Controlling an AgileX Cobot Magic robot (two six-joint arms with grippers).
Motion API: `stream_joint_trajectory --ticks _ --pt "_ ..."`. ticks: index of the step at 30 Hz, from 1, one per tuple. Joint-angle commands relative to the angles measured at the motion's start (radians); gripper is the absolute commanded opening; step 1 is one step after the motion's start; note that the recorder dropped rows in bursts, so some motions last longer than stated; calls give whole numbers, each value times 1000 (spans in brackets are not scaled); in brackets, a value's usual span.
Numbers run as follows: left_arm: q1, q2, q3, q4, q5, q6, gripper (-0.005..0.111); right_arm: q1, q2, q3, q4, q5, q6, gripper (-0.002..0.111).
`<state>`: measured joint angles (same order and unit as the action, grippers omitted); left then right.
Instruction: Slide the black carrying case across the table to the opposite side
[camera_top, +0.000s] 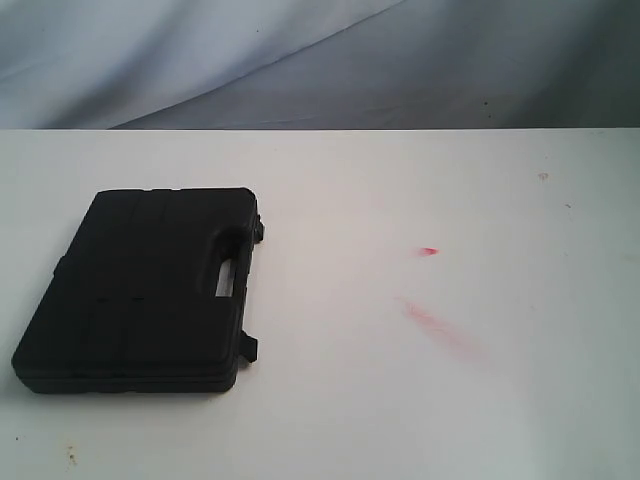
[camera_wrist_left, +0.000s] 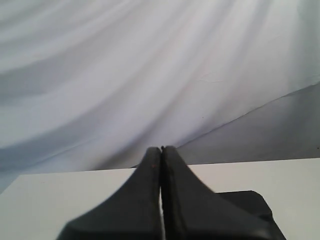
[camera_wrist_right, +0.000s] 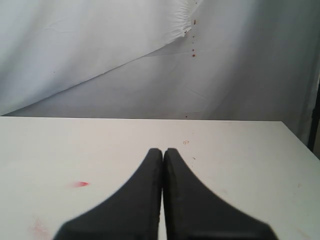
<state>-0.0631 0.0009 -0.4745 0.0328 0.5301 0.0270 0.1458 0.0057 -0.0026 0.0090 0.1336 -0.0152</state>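
The black carrying case (camera_top: 145, 290) lies flat on the left part of the white table (camera_top: 420, 400), its handle cut-out facing the middle. Neither arm shows in the exterior view. In the left wrist view my left gripper (camera_wrist_left: 161, 149) is shut with nothing between its fingers, and a corner of the case (camera_wrist_left: 250, 202) shows beside and beyond it. In the right wrist view my right gripper (camera_wrist_right: 163, 151) is shut and empty above bare table (camera_wrist_right: 240, 160), with no case in sight.
Red smears (camera_top: 440, 325) and a small red mark (camera_top: 429, 251) lie right of the table's middle; the red mark (camera_wrist_right: 81, 184) also shows in the right wrist view. Grey draped cloth (camera_top: 300, 60) hangs behind the table's far edge.
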Motion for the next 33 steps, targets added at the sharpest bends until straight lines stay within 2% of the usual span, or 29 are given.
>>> stream_joint_trajectory --ticks 1,24,33 --pt "-6 -1 -9 -22 16 -3 0 -6 -6 3 3 -11 0 0" --pt "-6 -1 -7 -48 24 -3 0 -6 -6 3 3 -11 0 0" --pt "-6 -1 -7 -109 27 -11 0 -6 -6 3 3 -11 0 0"
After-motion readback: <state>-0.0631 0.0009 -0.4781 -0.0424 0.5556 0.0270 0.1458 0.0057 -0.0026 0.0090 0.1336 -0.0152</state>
